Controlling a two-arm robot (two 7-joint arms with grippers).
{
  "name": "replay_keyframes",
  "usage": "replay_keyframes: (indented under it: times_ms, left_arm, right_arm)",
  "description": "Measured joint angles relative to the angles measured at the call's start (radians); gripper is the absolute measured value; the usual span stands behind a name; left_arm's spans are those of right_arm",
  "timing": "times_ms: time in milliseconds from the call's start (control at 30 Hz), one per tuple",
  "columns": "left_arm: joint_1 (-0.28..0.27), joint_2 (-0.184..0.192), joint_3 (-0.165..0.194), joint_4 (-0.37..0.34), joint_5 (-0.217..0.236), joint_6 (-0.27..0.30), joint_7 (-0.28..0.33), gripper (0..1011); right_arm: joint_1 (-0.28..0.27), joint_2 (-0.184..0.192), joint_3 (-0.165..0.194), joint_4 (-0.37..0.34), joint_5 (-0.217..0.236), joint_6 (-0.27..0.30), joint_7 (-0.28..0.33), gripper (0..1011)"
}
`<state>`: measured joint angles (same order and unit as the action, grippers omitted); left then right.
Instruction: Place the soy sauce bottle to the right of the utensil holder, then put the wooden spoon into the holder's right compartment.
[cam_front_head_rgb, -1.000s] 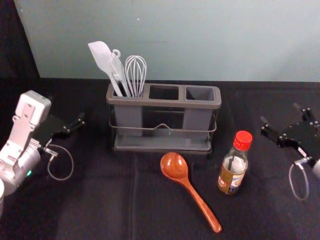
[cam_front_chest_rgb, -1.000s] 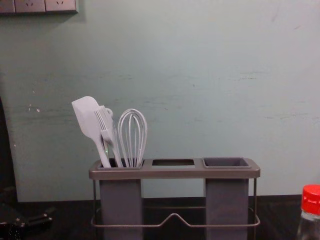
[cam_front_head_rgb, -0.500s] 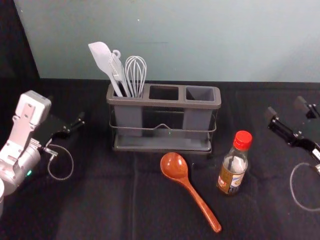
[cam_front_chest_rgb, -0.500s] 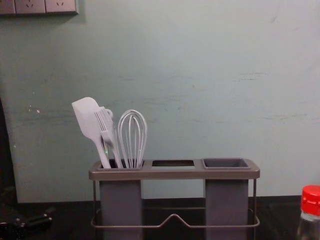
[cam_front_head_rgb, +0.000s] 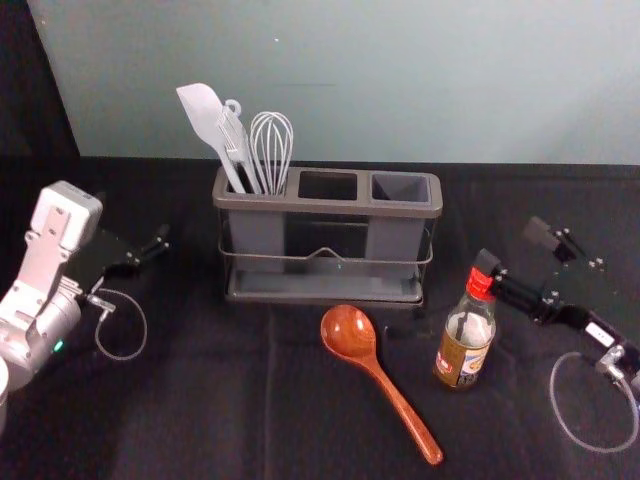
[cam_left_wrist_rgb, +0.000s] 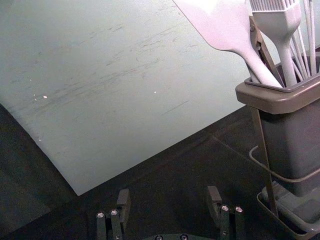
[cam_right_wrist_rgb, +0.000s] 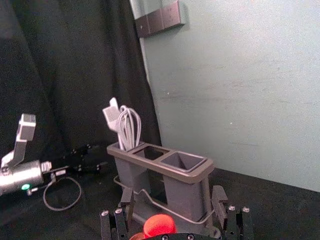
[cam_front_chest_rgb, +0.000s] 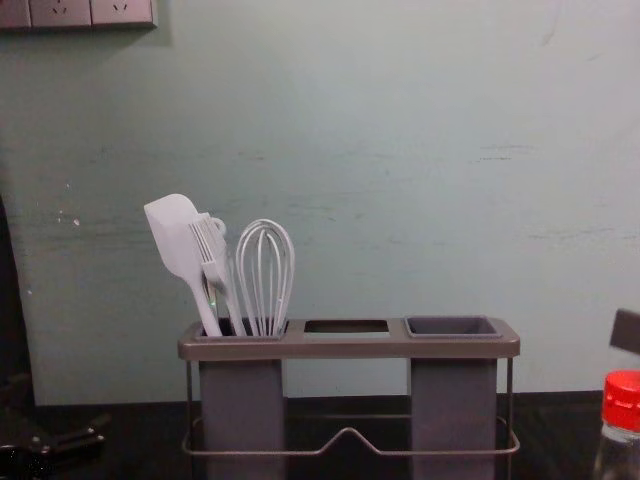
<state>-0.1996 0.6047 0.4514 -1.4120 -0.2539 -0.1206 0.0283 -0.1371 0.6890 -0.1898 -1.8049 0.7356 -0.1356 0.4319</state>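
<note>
Right tool (cam_front_head_rgb: 512, 247): open, its two black fingers spread wide, out at the right of the scene, and look how the nearer fingertip lines up with the bottle's cap in the head view!
Right wrist view: red cap sitting low between the parted fingers, no grip on it; whether either finger brushes the cap, I cannot tell.
Chest view: one dark fingertip (cam_front_chest_rgb: 627, 330) at the right edge, just above the cap.
Bottle: clear glass soy sauce bottle with a red cap and brown label (cam_front_head_rgb: 465, 345), upright on the black cloth-covered desk (cam_front_head_rgb: 200, 400), to the right of the holder and nearer than it.
Spoon: reddish-brown wooden spoon (cam_front_head_rgb: 375, 370), lying flat between holder and near edge, bowl towards the holder, handle running near and right, bottle standing to its right.
Holder: grey three-compartment utensil holder with a wire rail (cam_front_head_rgb: 330, 206), at the far middle of the scene, right compartment (cam_front_head_rgb: 392, 235) facing up.
Left compartment: a white spatula (cam_front_head_rgb: 205, 115), a pale brush (cam_front_head_rgb: 237, 145) and a pale wire whisk (cam_front_head_rgb: 271, 150), all leaning together.
Left tool (cam_front_head_rgb: 145, 253): parked over at the left, fingers apart.
</note>
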Motion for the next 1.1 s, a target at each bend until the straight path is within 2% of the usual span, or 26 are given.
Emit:
replay_keyframes:
  times_ms: [367, 400, 733, 967, 1100]
  left_arm:
    - [0.0, 0.0, 0.0, 0.0, 0.0, 0.0, 0.0, 1005]
    - [0.0, 0.0, 0.0, 0.0, 0.0, 0.0, 0.0, 1005]
    - [0.0, 0.0, 0.0, 0.0, 0.0, 0.0, 0.0, 1005]
    - [0.0, 0.0, 0.0, 0.0, 0.0, 0.0, 0.0, 1005]
    - [0.0, 0.0, 0.0, 0.0, 0.0, 0.0, 0.0, 1005]
  right_arm:
    - [0.022, -0.014, -0.034, 0.017, -0.092, 0.037, 0.001, 1002]
    - [0.026, -0.019, -0.039, 0.022, -0.111, 0.041, 0.001, 1002]
    - [0.029, -0.042, -0.043, 0.032, -0.16, 0.043, 0.01, 1002]
    - [0.026, -0.056, -0.035, 0.037, -0.174, 0.042, 0.02, 1002]
    - [0.026, -0.065, -0.031, 0.038, -0.185, 0.044, 0.024, 947]
